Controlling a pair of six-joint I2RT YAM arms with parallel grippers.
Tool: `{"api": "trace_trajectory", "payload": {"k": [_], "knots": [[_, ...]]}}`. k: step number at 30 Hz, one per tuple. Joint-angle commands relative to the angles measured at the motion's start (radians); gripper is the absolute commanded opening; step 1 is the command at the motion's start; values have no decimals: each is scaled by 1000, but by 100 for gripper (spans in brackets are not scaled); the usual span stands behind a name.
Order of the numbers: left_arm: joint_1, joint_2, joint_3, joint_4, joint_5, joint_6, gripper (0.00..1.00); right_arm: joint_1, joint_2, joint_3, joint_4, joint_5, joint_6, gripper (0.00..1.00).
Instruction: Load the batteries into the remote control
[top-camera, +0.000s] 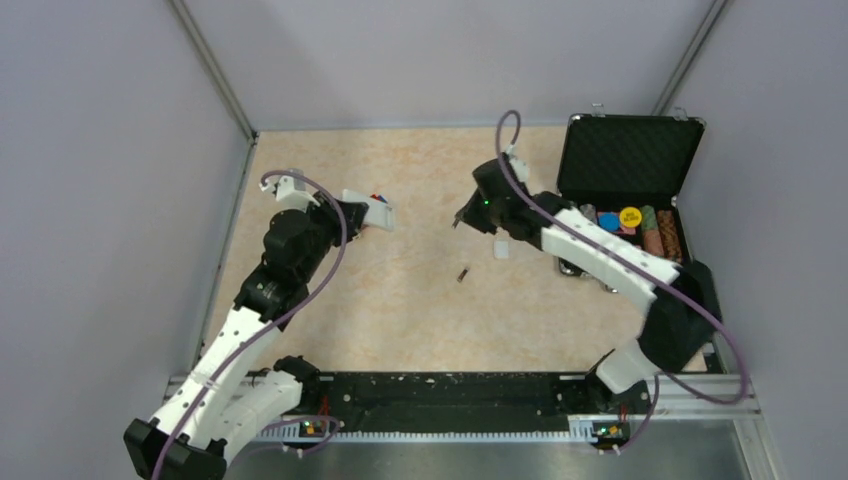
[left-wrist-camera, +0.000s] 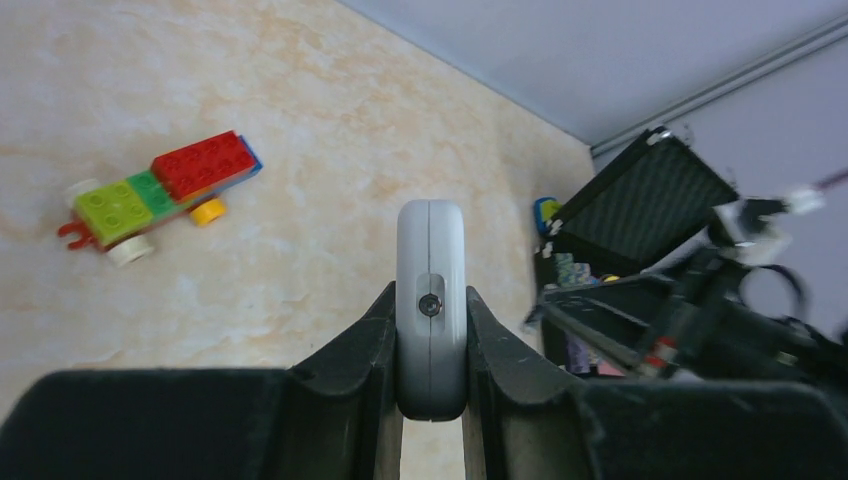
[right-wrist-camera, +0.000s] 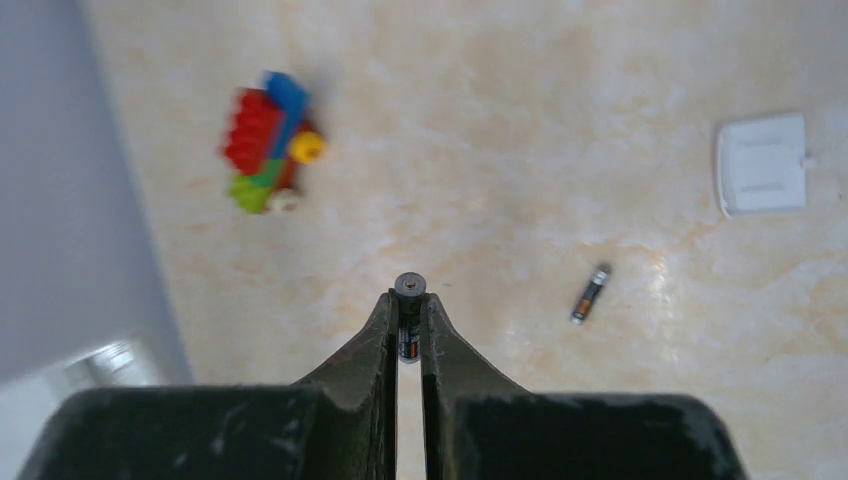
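My left gripper (top-camera: 352, 214) is shut on the light-grey remote control (top-camera: 372, 211) and holds it above the table at the back left. In the left wrist view the remote control (left-wrist-camera: 430, 270) stands edge-on between the fingers (left-wrist-camera: 375, 335). My right gripper (top-camera: 463, 222) is shut on one battery (right-wrist-camera: 409, 287), a dark cylinder gripped upright at the fingertips, held above the table's middle. The other battery (top-camera: 463, 273) lies loose on the table in front of the right gripper. It also shows in the right wrist view (right-wrist-camera: 590, 293).
A white battery cover (top-camera: 502, 248) lies on the table under the right arm, also in the right wrist view (right-wrist-camera: 762, 164). A colourful toy-brick train (left-wrist-camera: 160, 195) sits at the back left. An open black case (top-camera: 628, 165) with coloured chips stands at the back right.
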Motion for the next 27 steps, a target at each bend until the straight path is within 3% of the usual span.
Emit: {"api": "trace_trajectory", "payload": {"k": [1, 6, 10, 18, 27], "knots": [[73, 43, 22, 202, 240, -153, 0, -11, -270, -15, 258, 48, -199, 0], [124, 155, -12, 456, 455, -370, 0, -10, -329, 31, 331, -66, -285, 0], [124, 279, -37, 770, 642, -510, 0, -7, -310, 108, 311, -127, -346, 0], [125, 501, -108, 1316, 716, -781, 0, 15, -289, 227, 148, -34, -396, 2], [121, 646, -87, 1518, 729, -865, 0, 37, -249, 262, 82, 13, -377, 1]]}}
